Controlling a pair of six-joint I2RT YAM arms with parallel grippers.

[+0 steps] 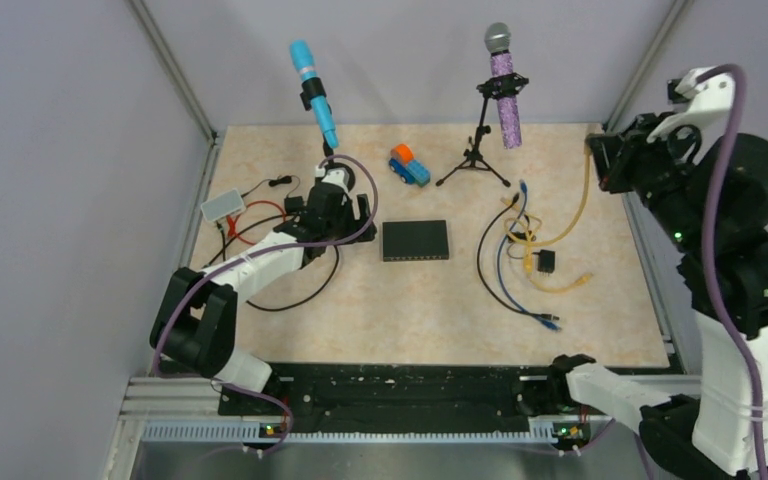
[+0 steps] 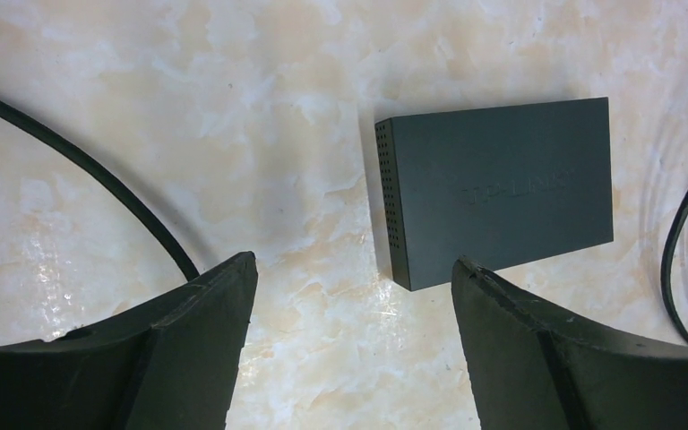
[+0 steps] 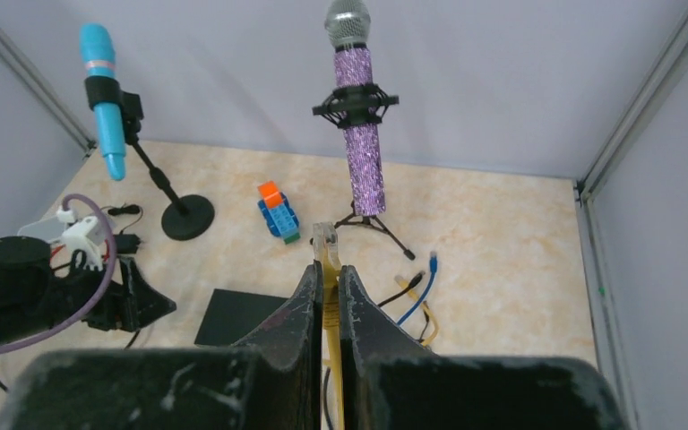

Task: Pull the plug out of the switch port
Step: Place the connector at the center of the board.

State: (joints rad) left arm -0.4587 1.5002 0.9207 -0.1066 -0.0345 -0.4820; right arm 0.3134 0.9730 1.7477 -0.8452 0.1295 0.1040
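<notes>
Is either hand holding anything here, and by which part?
The right hand grips the yellow cable just behind its clear plug, which pokes out past the hand. The left hand is open, holding nothing.

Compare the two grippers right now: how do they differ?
The left gripper is open and empty; the right gripper is shut on a yellow cable. The left gripper sits low beside the black box; the right gripper is raised near the right edge of the table. Both are black.
</notes>
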